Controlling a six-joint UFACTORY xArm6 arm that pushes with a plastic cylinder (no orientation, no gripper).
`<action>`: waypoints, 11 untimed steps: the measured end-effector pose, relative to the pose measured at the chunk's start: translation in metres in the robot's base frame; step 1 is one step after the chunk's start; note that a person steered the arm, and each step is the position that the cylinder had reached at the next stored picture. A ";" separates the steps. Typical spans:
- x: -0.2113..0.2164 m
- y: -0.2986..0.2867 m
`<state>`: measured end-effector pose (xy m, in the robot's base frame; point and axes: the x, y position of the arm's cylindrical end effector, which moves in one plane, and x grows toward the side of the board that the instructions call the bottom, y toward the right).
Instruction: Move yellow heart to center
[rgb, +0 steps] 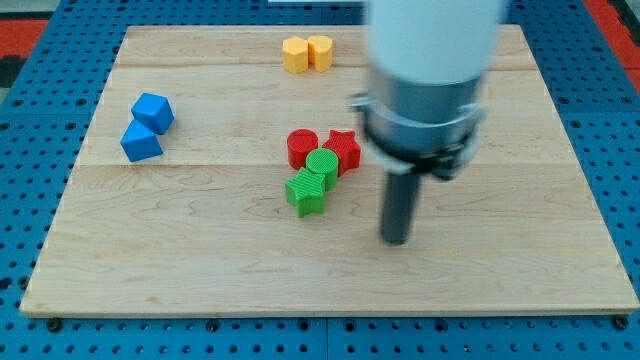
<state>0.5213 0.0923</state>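
- Wooden board (200, 250): light-grained surface lying on a blue perforated base (20, 200).
- My tip (396, 240): lower end of the dark rod, moving low over the board right of centre, near and to the right of the central cluster, apart from every block. The rod carries no jaws, so there is nothing to open or close.
- Yellow heart (320, 51): at the far edge, around the middle of the board's width, touching the yellow hexagonal block (296, 55) on its left; well apart from my tip.
- Central cluster: red cylinder (302, 148), red star (343, 149), green cylinder (322, 168) and green star (306, 192), packed together.
- Left side: blue cube (153, 110) with a blue wedge-like block (141, 142) just nearer, touching or almost so.
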 end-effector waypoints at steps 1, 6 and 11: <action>-0.116 0.036; -0.246 -0.127; -0.173 -0.070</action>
